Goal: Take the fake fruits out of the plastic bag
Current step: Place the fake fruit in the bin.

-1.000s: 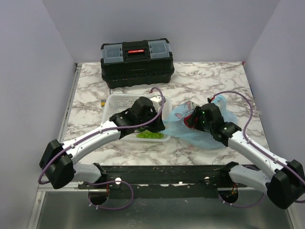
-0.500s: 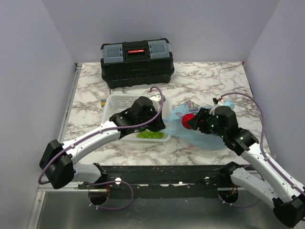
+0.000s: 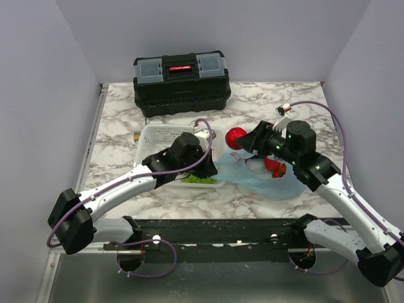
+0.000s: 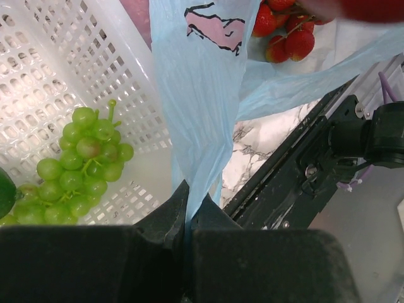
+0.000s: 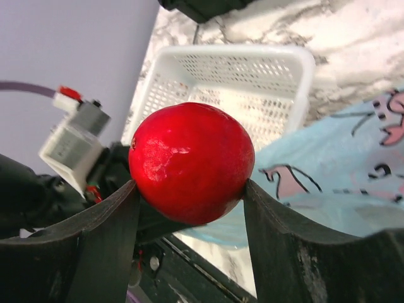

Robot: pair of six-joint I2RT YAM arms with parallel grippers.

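At the left the white mesh basket (image 3: 158, 136) sat on the marble table (image 3: 120, 117), with the pale green grape cluster (image 4: 82, 164) lying in its near part. At the basket's right rim the left gripper (image 4: 188, 218) was pinched tight on a fold of the plastic bag (image 4: 196, 95), whose light-blue film ran taut up from the closed jaws. The rest of the bag lay crumpled on the table further right, with red berries (image 4: 284, 31) showing among its folds. Over the bag's far left edge the right gripper (image 5: 189, 189) clamped the red apple (image 5: 189, 161) between both fingers, holding it in the air outside the bag.
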